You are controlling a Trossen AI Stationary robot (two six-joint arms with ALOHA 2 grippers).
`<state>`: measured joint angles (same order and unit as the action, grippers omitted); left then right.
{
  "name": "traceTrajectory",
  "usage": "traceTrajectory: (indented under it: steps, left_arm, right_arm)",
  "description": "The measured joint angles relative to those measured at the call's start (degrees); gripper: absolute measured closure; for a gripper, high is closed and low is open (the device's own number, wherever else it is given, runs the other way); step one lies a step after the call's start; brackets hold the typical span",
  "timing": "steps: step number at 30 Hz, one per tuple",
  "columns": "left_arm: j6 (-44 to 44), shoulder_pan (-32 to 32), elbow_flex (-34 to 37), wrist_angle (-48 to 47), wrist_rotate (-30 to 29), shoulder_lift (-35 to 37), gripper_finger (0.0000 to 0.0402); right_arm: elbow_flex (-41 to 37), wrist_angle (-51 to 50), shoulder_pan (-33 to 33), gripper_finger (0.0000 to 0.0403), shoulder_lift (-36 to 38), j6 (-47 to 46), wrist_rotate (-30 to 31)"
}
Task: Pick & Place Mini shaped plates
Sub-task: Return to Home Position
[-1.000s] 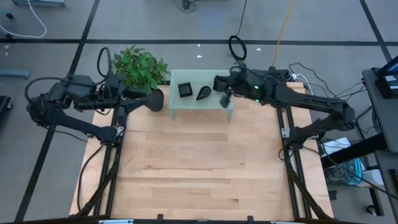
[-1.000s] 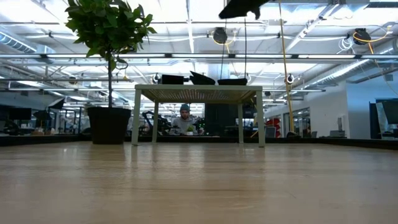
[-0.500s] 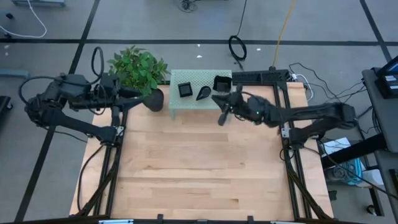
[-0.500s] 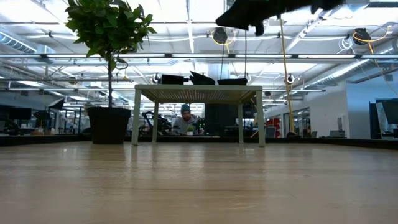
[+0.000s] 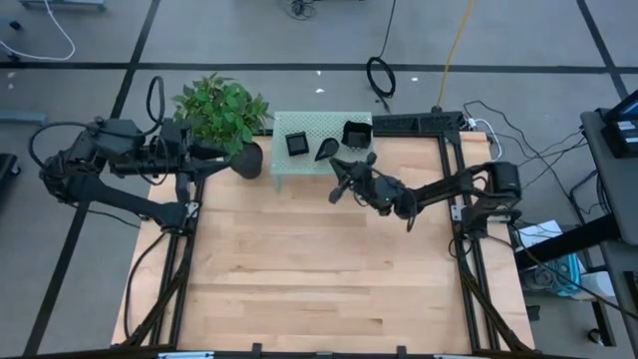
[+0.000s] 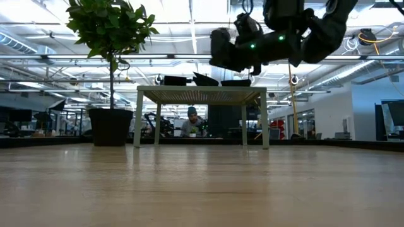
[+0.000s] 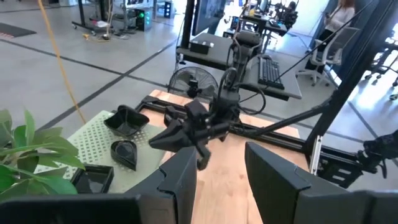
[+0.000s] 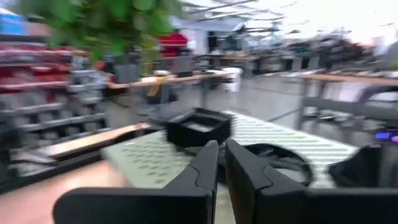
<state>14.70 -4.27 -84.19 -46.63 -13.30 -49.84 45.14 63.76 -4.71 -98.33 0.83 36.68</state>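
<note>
Homing step: right gripper [image 5: 339, 189], nearly closed, empty, just near of the plates' [image 5: 326, 151] shelf [image 5: 314, 125]; next, fold back right. Left gripper [image 5: 211, 150] waits far left, open, empty.

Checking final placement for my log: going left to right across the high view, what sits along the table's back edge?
Potted plant → square plates → teardrop plates → wavy-edged plates. The right hand hangs nearer, just short of the last two, so it is left out.
</note>
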Motion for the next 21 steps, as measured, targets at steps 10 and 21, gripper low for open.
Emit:
traceTrajectory:
  steps: [10, 21]
  left_arm:
    - [0.00, 0.00, 0.01, -0.07, 0.26, 0.00, 0.0261]
    - [0.00, 0.00, -0.01, -0.33, 0.33, 0.04, 0.0261]
  right_arm:
    - [4.24, -3.37, -2.43, 0.0383, -2.79, 7.60, 2.28]
    - [4.31, -7.00, -3.58, 0.0383, -2.75, 7.30, 2.27]
